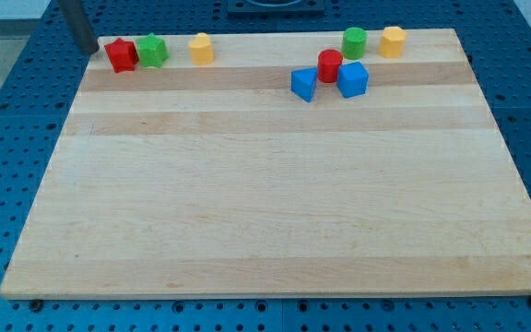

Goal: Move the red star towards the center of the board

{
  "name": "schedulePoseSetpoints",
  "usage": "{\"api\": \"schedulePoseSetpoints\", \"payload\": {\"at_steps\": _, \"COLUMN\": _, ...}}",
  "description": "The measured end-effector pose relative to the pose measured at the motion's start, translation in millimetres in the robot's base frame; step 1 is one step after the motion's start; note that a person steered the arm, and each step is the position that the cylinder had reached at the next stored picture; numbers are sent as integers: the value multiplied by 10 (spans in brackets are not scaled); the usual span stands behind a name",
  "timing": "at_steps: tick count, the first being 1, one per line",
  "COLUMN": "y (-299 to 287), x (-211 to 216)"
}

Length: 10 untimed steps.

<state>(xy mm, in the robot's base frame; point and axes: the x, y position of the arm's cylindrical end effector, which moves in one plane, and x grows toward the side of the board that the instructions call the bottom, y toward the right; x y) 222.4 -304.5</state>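
Note:
The red star (120, 54) sits at the board's top left corner, touching a green block (152, 51) on its right. My tip (89, 49) is just left of the red star, at the board's left edge, a small gap apart from it. The rod rises out of the view's top.
The wooden board (275, 184) fills the view. A yellow block (201, 48) stands right of the green one. At the top right are a blue block (304, 84), a red cylinder (330, 65), a blue cube (352, 80), a green cylinder (354, 42) and a yellow block (393, 41).

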Motion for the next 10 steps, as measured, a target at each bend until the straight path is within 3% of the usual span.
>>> {"api": "schedulePoseSetpoints", "payload": {"at_steps": 2, "y": 309, "x": 138}}
{"api": "schedulePoseSetpoints", "payload": {"at_steps": 5, "y": 1357, "x": 880}}
{"api": "schedulePoseSetpoints", "payload": {"at_steps": 6, "y": 1229, "x": 882}}
{"api": "schedulePoseSetpoints", "payload": {"at_steps": 9, "y": 2, "x": 882}}
{"api": "schedulePoseSetpoints", "payload": {"at_steps": 10, "y": -6, "x": 891}}
